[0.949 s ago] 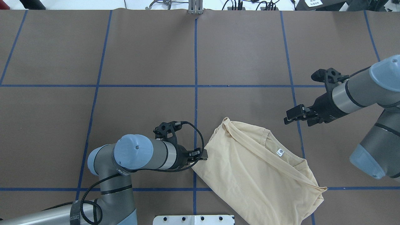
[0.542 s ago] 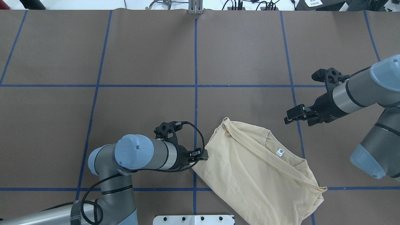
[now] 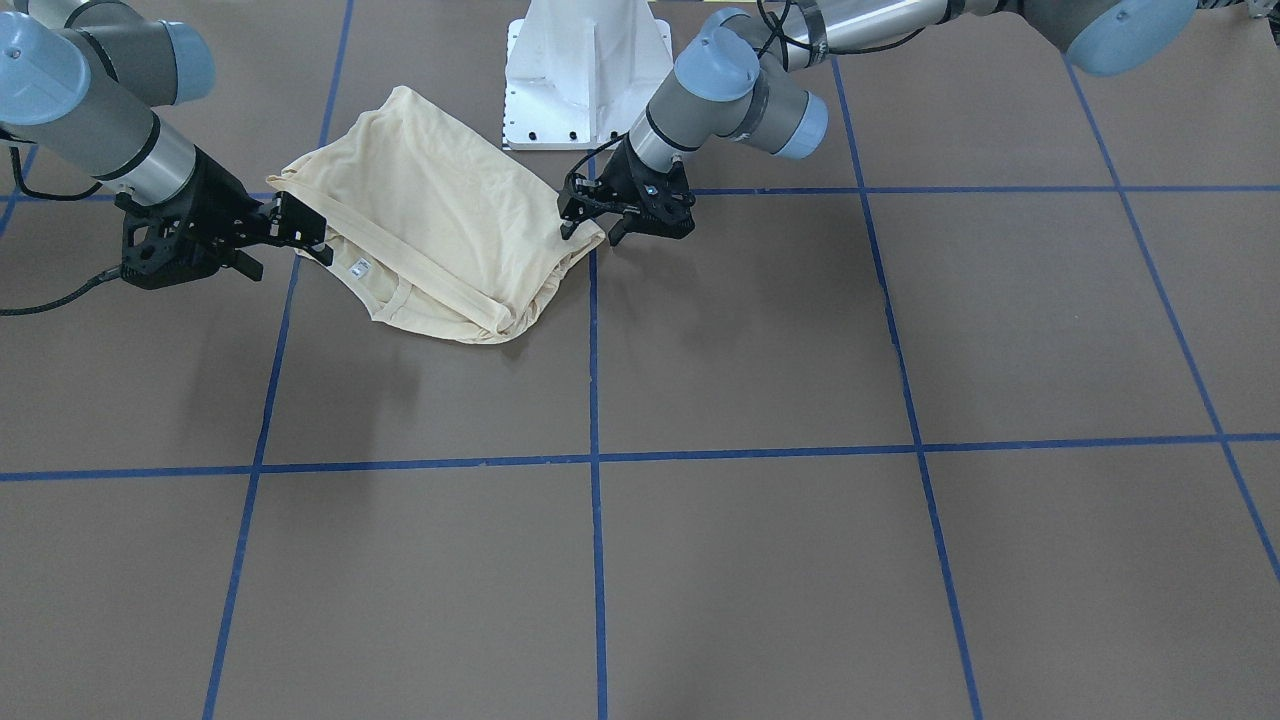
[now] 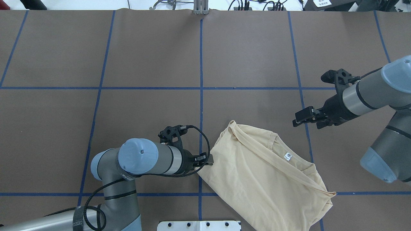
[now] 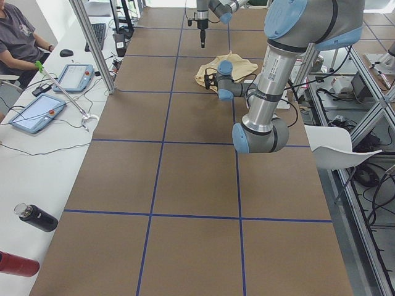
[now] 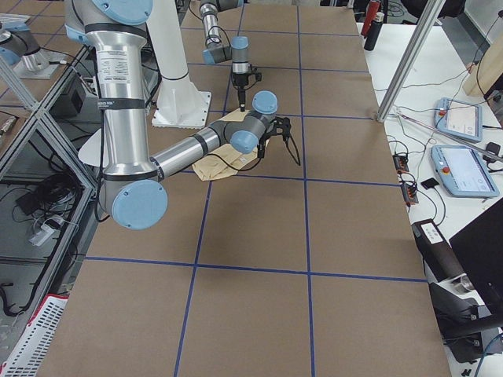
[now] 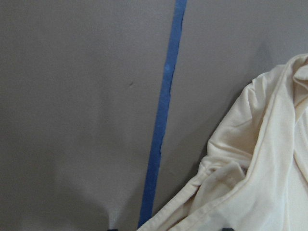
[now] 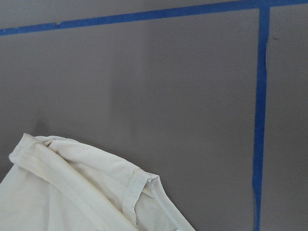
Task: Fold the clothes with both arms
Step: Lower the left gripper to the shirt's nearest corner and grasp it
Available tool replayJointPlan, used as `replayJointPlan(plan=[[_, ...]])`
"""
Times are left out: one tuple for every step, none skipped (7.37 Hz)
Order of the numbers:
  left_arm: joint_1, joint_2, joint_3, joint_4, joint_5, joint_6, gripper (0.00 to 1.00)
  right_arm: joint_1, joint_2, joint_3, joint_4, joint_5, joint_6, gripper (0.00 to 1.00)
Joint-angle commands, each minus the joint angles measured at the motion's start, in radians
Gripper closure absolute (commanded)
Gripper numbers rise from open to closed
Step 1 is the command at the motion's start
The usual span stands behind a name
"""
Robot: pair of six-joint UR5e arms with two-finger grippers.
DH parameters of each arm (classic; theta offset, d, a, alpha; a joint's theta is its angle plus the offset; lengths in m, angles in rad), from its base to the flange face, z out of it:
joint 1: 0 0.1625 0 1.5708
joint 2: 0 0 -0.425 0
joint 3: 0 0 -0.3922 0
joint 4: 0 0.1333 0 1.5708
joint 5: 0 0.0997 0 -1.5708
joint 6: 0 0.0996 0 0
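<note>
**Left claw spread at shirt corner, right claw clear of the cloth**

Shirt (image 4: 263,175): pale cream-yellow, lying as a loosely folded slab on the table (image 4: 144,57), close to the white pedestal base (image 4: 199,225). In the overhead view it sits just right of the centre line of the blue tape grid (image 4: 201,64). Its left corner touches that line and its near part crosses the near cross-line. The white neck label (image 4: 287,156) faces up by the collar, on the side toward the right arm. A long band of fabric runs diagonally across the top; hem or sleeve, can't tell.

Left arm (image 4: 141,157): bent low, wrist pointing at the shirt. The left gripper (image 3: 590,238) is down at the shirt's left corner with its fingers (image 3: 568,222) spread. The front view shows one finger on each side of the cloth corner. The left wrist camera shows two dark tips at the very bottom of frame, wide apart, with the cloth edge lying between them. It is not pinching the fabric.

Right arm (image 4: 369,93): reaches in from the right. The right gripper (image 4: 297,120) hangs above the table past the shirt's far-right side, over a blue line and apart from the cloth. Its wrist camera looks down on the collar corner and brown table, with the fingertips out of frame. Its jaws are wide apart.

Left side view: a person (image 5: 15,34) sits at the bench beside the table.
</note>
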Motion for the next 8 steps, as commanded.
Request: replayJointPlan(plan=[[0.0, 0.0, 0.001, 0.0, 0.0, 0.0, 0.22, 0.0, -0.002, 0.0, 0.0, 0.001, 0.0, 0.0], [0.0, -0.002, 0.0, 0.0, 0.0, 0.0, 0.22, 0.0, -0.002, 0.0, 0.0, -0.001, 0.0, 0.0], [0.002, -0.002, 0.0, 0.0, 0.0, -0.002, 0.22, 0.0, -0.002, -0.002, 0.0, -0.001, 0.0, 0.0], [0.003, -0.002, 0.0, 0.0, -0.002, 0.0, 0.22, 0.0, -0.002, -0.003, 0.0, -0.001, 0.0, 0.0], [0.005, -0.002, 0.001, 0.0, 0.0, -0.002, 0.22, 0.0, -0.002, -0.003, 0.0, -0.001, 0.0, 0.0], [0.006, -0.002, 0.003, 0.0, -0.002, -0.002, 0.22, 0.0, -0.002, -0.003, 0.0, -0.001, 0.0, 0.0], [0.014, -0.002, 0.005, 0.0, 0.0, 0.0, 0.22, 0.002, -0.002, -0.003, 0.0, -0.001, -0.002, 0.0], [0.014, -0.002, 0.003, 0.0, 0.0, 0.0, 0.22, 0.003, -0.002, -0.003, 0.0, -0.001, -0.002, 0.0]])
